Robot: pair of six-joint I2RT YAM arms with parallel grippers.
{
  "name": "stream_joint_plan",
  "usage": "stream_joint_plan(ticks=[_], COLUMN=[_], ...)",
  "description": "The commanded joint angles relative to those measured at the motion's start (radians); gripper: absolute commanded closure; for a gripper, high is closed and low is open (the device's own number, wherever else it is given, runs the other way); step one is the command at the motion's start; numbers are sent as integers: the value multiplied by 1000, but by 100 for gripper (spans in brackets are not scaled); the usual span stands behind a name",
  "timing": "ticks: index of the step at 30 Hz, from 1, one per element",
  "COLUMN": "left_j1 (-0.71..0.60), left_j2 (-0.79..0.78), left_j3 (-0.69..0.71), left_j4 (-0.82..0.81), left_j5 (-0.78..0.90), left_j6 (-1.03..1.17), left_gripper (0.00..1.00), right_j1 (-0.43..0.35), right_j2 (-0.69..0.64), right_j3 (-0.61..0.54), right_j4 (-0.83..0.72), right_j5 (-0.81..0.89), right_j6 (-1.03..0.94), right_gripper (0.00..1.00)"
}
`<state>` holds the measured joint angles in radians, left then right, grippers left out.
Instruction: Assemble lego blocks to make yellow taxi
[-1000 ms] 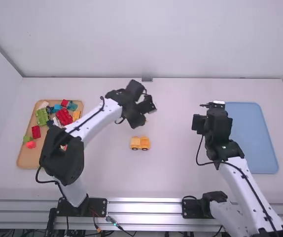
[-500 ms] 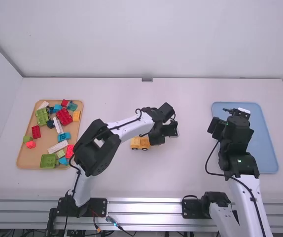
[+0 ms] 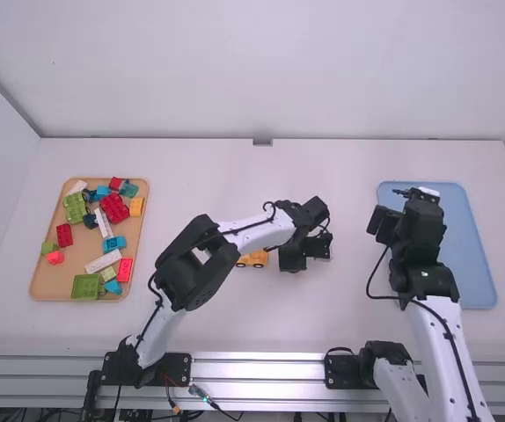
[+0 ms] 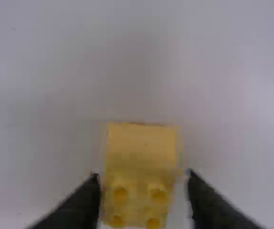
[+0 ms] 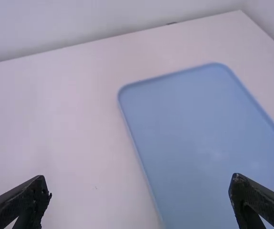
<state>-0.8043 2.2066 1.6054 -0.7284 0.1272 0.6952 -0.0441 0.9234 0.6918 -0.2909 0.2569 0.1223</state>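
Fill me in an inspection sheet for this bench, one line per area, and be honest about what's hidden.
Surface: white table; tiny dark speck near the blue tray.
Job's things: yellow block vehicle with dark wheels, mid-table, partly hidden by the left arm; whether it is finished, cannot tell.
Clutter: mixed coloured blocks loosely spread in the tan tray.
Left gripper: open, fingers either side of a small yellow block; contact cannot be told.
Right gripper: open, over the blue tray's inner edge.
Cables: one bows out from the right arm; thin leads trail by the left arm's base.
Surroundings: pale walls behind, metal rails in front.
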Motion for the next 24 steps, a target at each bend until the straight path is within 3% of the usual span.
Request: stream_joint_plan(ticks=[1,6,10,18,24], left_j1=[2,14,47,251,452], left_j2=[5,-18,-84,-294,-397], left_j3=[11,11,10,-21,-186], left_j4=[-5,19,18,-69,-52], left_j5=[9,-106,-104,214,515], left_j6=[44,14,33,241,459], left_gripper=[1,1,1,1,1], right_j1=[0,-2,-2,-2,47], right_j2=[13,24,25,90,244], right_j3=[19,19,19,20,20], right_j4=[8,26,33,85,161], right_j5=[0,-43,-86,-322,-554], right_j6=[-22,-66,-122,-318,-579], right_gripper=[1,1,1,1,1])
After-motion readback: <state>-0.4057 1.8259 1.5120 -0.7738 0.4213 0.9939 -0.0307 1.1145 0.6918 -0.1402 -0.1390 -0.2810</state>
